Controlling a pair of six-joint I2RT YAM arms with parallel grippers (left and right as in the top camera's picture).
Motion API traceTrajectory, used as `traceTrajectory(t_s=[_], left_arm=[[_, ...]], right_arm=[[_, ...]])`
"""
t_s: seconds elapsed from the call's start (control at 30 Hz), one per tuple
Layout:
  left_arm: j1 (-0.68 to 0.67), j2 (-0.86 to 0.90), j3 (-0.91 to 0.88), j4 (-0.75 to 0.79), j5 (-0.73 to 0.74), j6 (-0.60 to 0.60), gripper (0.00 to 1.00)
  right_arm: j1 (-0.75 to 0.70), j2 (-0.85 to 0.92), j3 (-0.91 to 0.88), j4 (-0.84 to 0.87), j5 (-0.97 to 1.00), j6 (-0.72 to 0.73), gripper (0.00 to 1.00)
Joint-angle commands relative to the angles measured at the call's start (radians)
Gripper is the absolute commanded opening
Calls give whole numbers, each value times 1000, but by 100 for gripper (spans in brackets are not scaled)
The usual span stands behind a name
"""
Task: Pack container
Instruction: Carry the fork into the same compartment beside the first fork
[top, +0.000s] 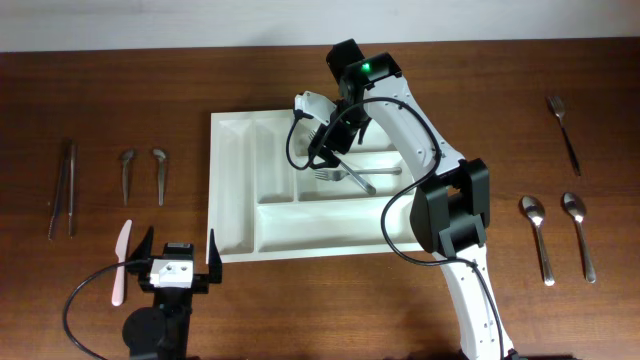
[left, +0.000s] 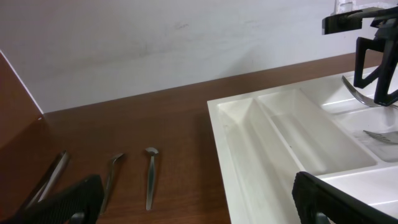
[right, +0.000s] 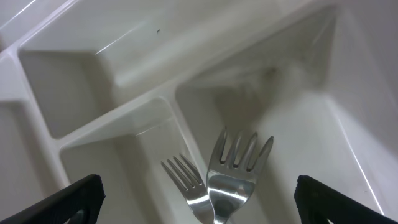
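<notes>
The container, a white cutlery tray (top: 235, 200), lies at the middle of the table. Two metal forks (top: 347, 177) lie crossed, one in its middle long compartment, the other over the divider into the back compartment. My right gripper (top: 327, 150) hovers open just above their tines. In the right wrist view its fingers (right: 199, 198) stand wide apart on either side of the two forks (right: 239, 165), over the tray's divider wall (right: 124, 118). My left gripper (top: 178, 262) is open and empty at the tray's front left corner. In the left wrist view (left: 196, 208) it faces the tray's left edge (left: 239, 137).
Left of the tray lie metal tongs (top: 62, 190), two spoons (top: 127, 172) (top: 159, 172) and a white plastic knife (top: 120, 262). Right of the tray lie a fork (top: 563, 130) and two spoons (top: 535, 235) (top: 578, 232). The right arm reaches over the tray's right half.
</notes>
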Motion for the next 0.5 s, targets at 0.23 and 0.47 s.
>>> traceTrajectory(t_s=[0.23, 0.47], left_arm=[[4, -8, -6, 0, -8, 15, 99], [4, -8, -6, 0, -8, 16, 99]], right_arm=[[17, 9, -5, -8, -66, 8, 99], [31, 9, -5, -26, -93, 8, 99]])
